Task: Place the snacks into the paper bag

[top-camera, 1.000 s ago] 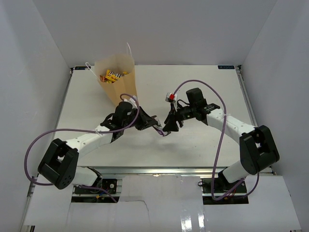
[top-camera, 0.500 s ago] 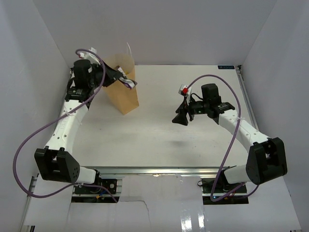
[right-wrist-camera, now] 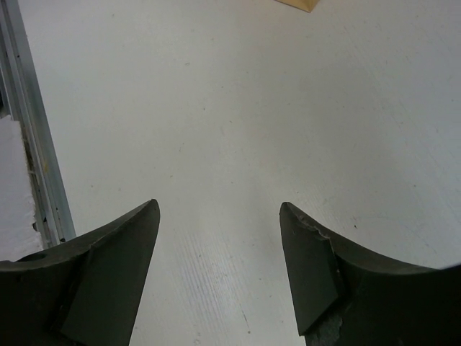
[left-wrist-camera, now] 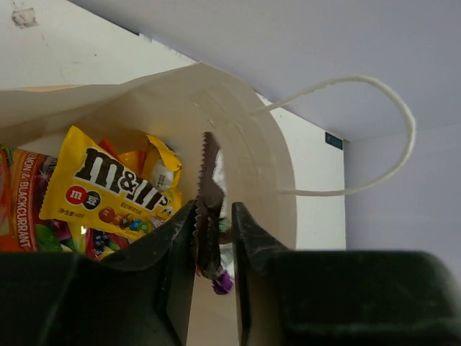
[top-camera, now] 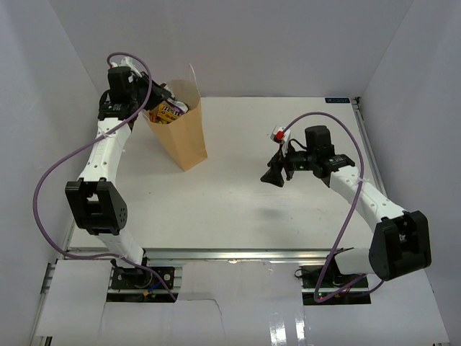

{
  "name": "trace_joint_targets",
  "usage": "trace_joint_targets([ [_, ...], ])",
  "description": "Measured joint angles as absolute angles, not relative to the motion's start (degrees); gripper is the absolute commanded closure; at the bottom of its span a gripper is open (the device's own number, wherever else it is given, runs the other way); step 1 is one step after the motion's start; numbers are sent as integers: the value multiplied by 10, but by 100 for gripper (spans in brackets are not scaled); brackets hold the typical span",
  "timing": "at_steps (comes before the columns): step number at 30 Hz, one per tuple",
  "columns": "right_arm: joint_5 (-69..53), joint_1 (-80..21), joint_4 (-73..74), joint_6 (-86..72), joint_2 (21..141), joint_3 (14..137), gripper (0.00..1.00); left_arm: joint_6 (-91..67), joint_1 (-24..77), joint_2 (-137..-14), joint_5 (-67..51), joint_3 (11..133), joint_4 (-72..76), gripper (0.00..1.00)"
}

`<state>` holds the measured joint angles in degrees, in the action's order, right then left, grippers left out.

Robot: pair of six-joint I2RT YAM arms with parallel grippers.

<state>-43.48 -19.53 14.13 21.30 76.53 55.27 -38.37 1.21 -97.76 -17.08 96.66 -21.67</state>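
Observation:
The tan paper bag [top-camera: 186, 138] stands upright at the back left of the table. My left gripper [top-camera: 161, 101] is over its open mouth, opening on a dark brown bar [left-wrist-camera: 209, 184] that hangs edge-on between the fingers. In the left wrist view my gripper [left-wrist-camera: 213, 207] looks down into the bag [left-wrist-camera: 248, 140], where a yellow M&M's packet [left-wrist-camera: 115, 191] and an orange packet [left-wrist-camera: 21, 209] lie. The yellow packet also shows from above [top-camera: 170, 113]. My right gripper [top-camera: 272, 176] is open and empty above bare table right of centre [right-wrist-camera: 220, 205].
The bag's white handle [left-wrist-camera: 382, 94] loops out over its far rim. White walls enclose the table on three sides. A metal rail [right-wrist-camera: 32, 151] runs along the table edge in the right wrist view. A corner of the bag's base [right-wrist-camera: 295, 3] shows at the top of that view.
My left arm has swung from the middle of the table up to the bag's mouth, carrying the dark bar. My right arm has drawn back slightly to the right.

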Motion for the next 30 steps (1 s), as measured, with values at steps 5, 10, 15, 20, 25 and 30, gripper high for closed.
trace_joint_targets([
  [5, -420, -191, 150, 214, 762, 553, 17, -377, 12, -1002, -167, 1001, -236, 26],
  [10, -339, -190, 156, 200, 755, 553, 10, -377, 12, -997, -198, 1035, -228, 17],
  [15, -169, -187, 157, 182, 740, 557, 10, -336, 15, -932, -273, 982, -186, 6],
  [20, -60, -175, 168, 180, 723, 559, 10, -260, 49, -747, -340, 777, -125, 5],
  [25, -12, -169, 184, 173, 677, 559, 10, -214, 67, -501, -382, 526, -74, 2],
  [30, 4, -165, 200, 168, 648, 559, 10, -208, 68, -302, -369, 345, -76, 2],
])
